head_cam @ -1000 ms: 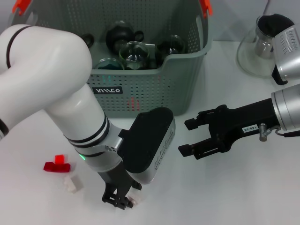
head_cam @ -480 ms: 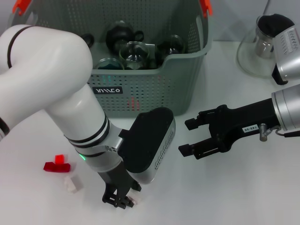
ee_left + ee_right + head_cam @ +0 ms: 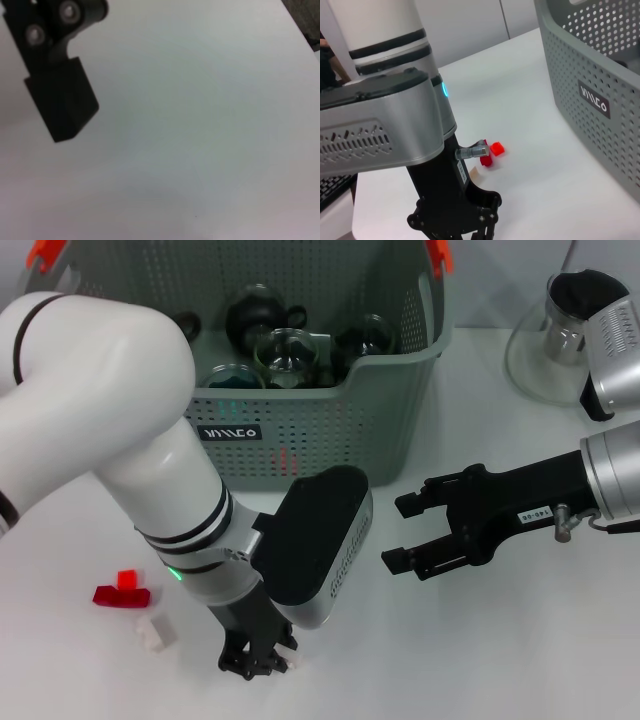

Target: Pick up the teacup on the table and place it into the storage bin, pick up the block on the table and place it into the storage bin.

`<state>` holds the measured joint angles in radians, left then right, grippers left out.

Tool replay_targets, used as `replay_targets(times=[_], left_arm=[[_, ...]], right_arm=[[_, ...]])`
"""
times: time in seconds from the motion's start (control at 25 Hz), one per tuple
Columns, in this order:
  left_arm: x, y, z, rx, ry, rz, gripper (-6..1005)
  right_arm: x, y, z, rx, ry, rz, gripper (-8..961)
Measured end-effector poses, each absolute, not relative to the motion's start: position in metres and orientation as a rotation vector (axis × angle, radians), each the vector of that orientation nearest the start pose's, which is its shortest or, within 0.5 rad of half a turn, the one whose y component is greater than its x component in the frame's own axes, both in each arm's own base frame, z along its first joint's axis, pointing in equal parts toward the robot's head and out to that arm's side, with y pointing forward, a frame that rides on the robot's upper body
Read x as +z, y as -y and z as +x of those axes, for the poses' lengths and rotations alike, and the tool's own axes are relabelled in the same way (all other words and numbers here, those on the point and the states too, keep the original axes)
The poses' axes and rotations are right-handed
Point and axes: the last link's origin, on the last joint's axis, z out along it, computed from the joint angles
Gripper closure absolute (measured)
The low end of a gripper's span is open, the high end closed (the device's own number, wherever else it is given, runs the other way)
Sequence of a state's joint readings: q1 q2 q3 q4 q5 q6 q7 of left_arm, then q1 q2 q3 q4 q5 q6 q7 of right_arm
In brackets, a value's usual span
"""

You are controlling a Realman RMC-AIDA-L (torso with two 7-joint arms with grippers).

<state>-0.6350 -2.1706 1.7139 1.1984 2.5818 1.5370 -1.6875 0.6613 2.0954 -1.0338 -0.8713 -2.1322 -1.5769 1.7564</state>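
While the left arm bends low over the white tabletop [image 3: 480, 660] in the head view, its end effector [image 3: 255, 662] points straight down near the front edge, fingertips drawn in around a small pale block [image 3: 291, 661] that shows just beside them; whether it is truly pinched cannot be told. A second pale block [image 3: 155, 631] lies on the tabletop to the left of that arm, with a red block [image 3: 122, 592] just beyond it. The storage bin [image 3: 320, 430] stands at the back, its black label facing forward, and dark teaware and clear glass cups [image 3: 285, 352] sit inside it. The right end effector [image 3: 405, 532] hangs above the tabletop to the right of the bin, fingers spread, holding nothing. A clear glass vessel [image 3: 545, 350] stands at the far right.

From the left wrist view, one black finger [image 3: 60, 102] shows above bare white tabletop; the block is out of sight here.

From the right wrist view, the left end effector [image 3: 465, 232] appears close up with its fingers close together at the tabletop. The red block [image 3: 492, 152] lies behind it, and the bin's perforated wall [image 3: 590, 75] fills the side.
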Motion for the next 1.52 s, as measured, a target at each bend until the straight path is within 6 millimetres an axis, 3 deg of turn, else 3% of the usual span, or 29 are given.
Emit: replay_targets(times=[0.28,0.48,0.68,0.72,0.76,0.84,0.96,1.12,1.32,1.52], left_arm=[[-0.084,-0.306,-0.16,0.814,-0.554,-3.109,839],[-0.063,-0.314,-0.153,0.671,-0.375,-3.12,846],[-0.023,-0.328,-0.155,0.393,-0.053,-3.104,846],[-0.003,-0.332,-0.156,0.275,0.047,-3.072,846],[-0.003,-0.332,-0.156,0.275,0.047,-3.072,846],[0.027,-0.337,-0.157,0.124,0.155,-2.995,847],[0.054,-0.344,-0.152,-0.015,0.227,-2.895,847],[0.083,-0.367,-0.139,-0.168,0.3,-2.737,847],[0.089,-0.407,-0.13,-0.25,0.34,-2.599,829],[0.078,-0.444,-0.126,-0.288,0.427,-2.536,807]], right_arm=[[-0.026,-0.348,0.192,0.268,-0.585,-3.063,88],[-0.024,-0.348,0.193,0.274,-0.589,-3.063,87],[-0.019,-0.346,0.194,0.303,-0.599,-3.066,87],[-0.018,-0.346,0.195,0.309,-0.602,-3.067,87],[-0.016,-0.345,0.195,0.316,-0.604,-3.068,87],[-0.013,-0.345,0.196,0.324,-0.605,-3.066,87],[-0.01,-0.346,0.197,0.327,-0.597,-3.064,87],[-0.009,-0.345,0.197,0.329,-0.573,-3.068,87],[-0.008,-0.346,0.197,0.327,-0.56,-3.069,87],[-0.009,-0.347,0.196,0.328,-0.556,-3.073,87]])
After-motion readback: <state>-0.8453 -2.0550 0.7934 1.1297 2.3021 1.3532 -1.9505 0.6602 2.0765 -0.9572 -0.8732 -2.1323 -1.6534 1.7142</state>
